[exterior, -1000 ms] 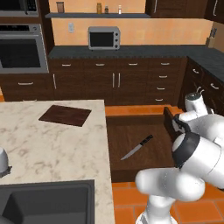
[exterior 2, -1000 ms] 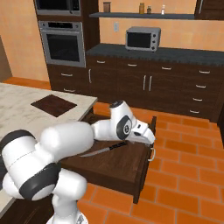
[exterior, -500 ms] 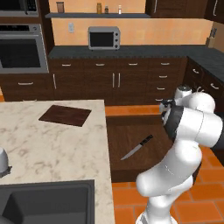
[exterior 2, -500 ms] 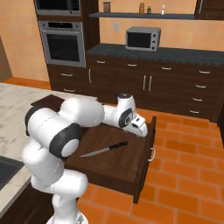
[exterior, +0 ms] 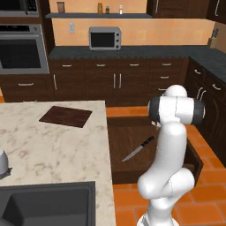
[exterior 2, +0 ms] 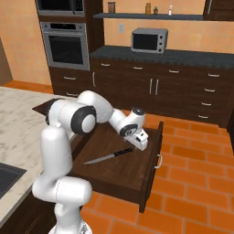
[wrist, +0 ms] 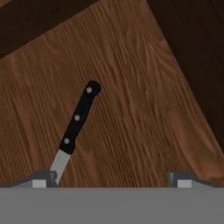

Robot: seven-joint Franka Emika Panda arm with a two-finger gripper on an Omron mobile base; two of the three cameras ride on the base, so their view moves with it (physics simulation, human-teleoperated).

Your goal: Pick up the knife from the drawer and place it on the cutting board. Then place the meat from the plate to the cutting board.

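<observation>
**A:** What do the fingers (wrist: 43, 178) show in the hand view?

**B:** Two small grey tips rise at the bottom edge, far apart, with bare wood between them. The gripper (wrist: 113, 179) is released and grasps nothing. The left tip sits just beside the blade of the knife (wrist: 78, 120); whether they touch cannot be told.

**A:** And the knife itself?

**B:** It lies flat on the floor of the drawer (wrist: 131, 109), black handle with three rivets pointing up and to the right in the hand view, silver blade running down toward the lower left. In the right base view the knife (exterior 2: 109, 156) lies near the middle of the drawer (exterior 2: 151, 157), handle end nearest the gripper (exterior 2: 139, 140), which hangs just above the drawer floor beside that handle.

**A:** How does the drawer stand?

**B:** Pulled open from the island, over the orange tile floor (exterior 2: 192, 183). In the left base view the knife (exterior: 138, 148) lies slantwise in the drawer (exterior: 121, 137), just left of the arm's upright link.

**A:** Where is the cutting board?

**B:** The cutting board (exterior: 65, 116) lies flat on the marble counter (exterior: 53, 150), well apart from the drawer, with nothing on it.
</observation>
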